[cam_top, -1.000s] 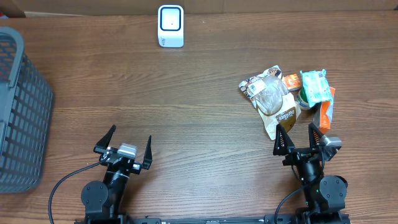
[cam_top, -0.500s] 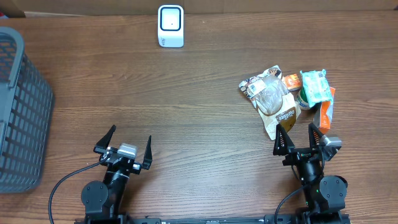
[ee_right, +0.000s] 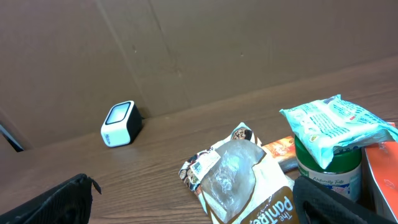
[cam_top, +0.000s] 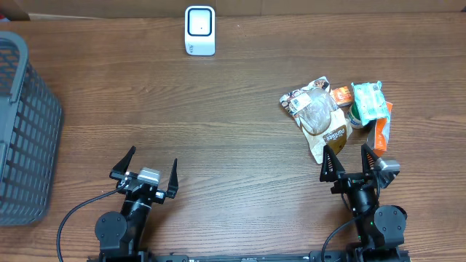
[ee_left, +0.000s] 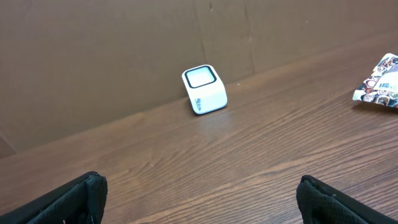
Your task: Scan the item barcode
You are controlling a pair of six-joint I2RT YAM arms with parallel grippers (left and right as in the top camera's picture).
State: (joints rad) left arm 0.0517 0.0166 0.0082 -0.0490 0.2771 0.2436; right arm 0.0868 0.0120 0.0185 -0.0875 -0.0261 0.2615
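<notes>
**Both arms low at the near edge, pincers spread and holding nothing**

The brown wooden worktop (cam_top: 233,153) carries a grey plastic lattice basket (cam_top: 22,131) at its 9 o'clock edge. The left arm sits folded at 7 o'clock, its wrist pointing toward 12; the left pincer (cam_top: 153,157) has its black fingers splayed wide apart over bare wood. The right arm crouches at 5 o'clock in the same pose, and the right pincer (cam_top: 347,149) is likewise spread wide and holds nothing, its fingertips just short of the heap of goods.

That heap lies at 3 o'clock. A brown-and-white crinkled snack pouch (cam_top: 319,120) lies flat nearest the middle. At the heap's 3 o'clock side a teal-and-white plastic packet (cam_top: 370,100) rests on a green can (cam_top: 357,115). The white box-shaped barcode scanner (cam_top: 199,30) stands at 12 o'clock, well apart from both arms and from the goods.
</notes>
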